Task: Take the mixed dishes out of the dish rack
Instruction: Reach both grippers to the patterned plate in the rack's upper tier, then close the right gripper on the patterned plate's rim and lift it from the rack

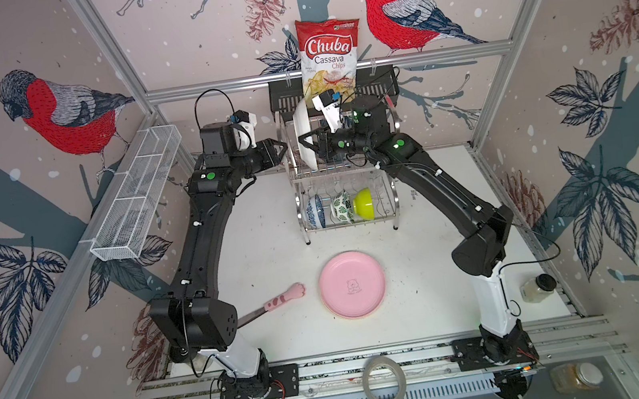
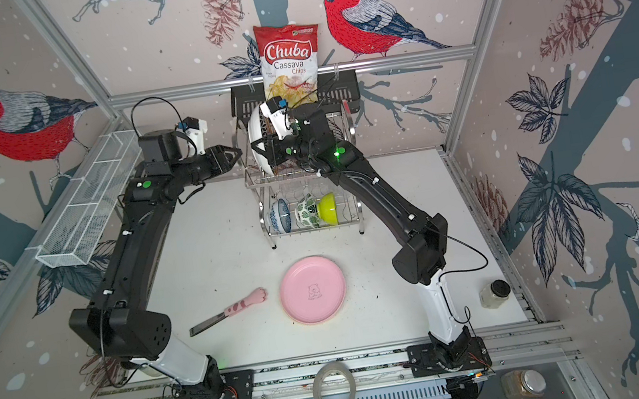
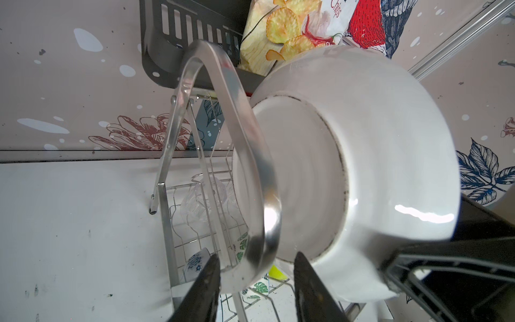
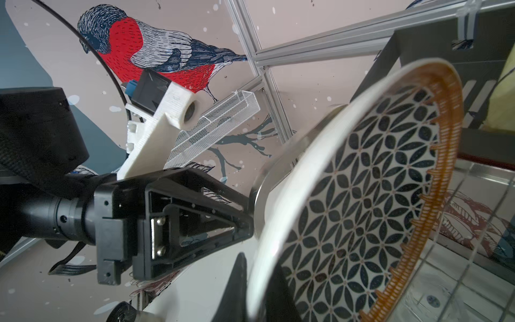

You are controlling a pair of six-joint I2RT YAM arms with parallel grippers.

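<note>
The dish rack (image 1: 341,170) stands at the back of the table. On its top tier stands a plate (image 1: 304,135) on edge, white at the back (image 3: 376,133) with a black-white geometric face (image 4: 362,209). My right gripper (image 4: 259,267) is shut on its rim (image 1: 304,144). My left gripper (image 3: 256,259) is open, its jaws straddling the rack's arched side handle (image 3: 245,145) at the rack's left end (image 1: 284,148). Blue-floral (image 1: 316,211), green-leaf (image 1: 342,208) and lime (image 1: 364,204) bowls stand in the lower tier. A clear glass (image 3: 200,200) shows through the wires. The pink plate (image 1: 352,284) lies on the table.
A pink cat-paw utensil (image 1: 280,298) lies left of the pink plate. A chips bag (image 1: 328,56) stands in a black basket (image 1: 283,96) right behind the rack. A white mesh basket (image 1: 137,195) hangs on the left wall. A jar (image 1: 537,287) stands at the right edge.
</note>
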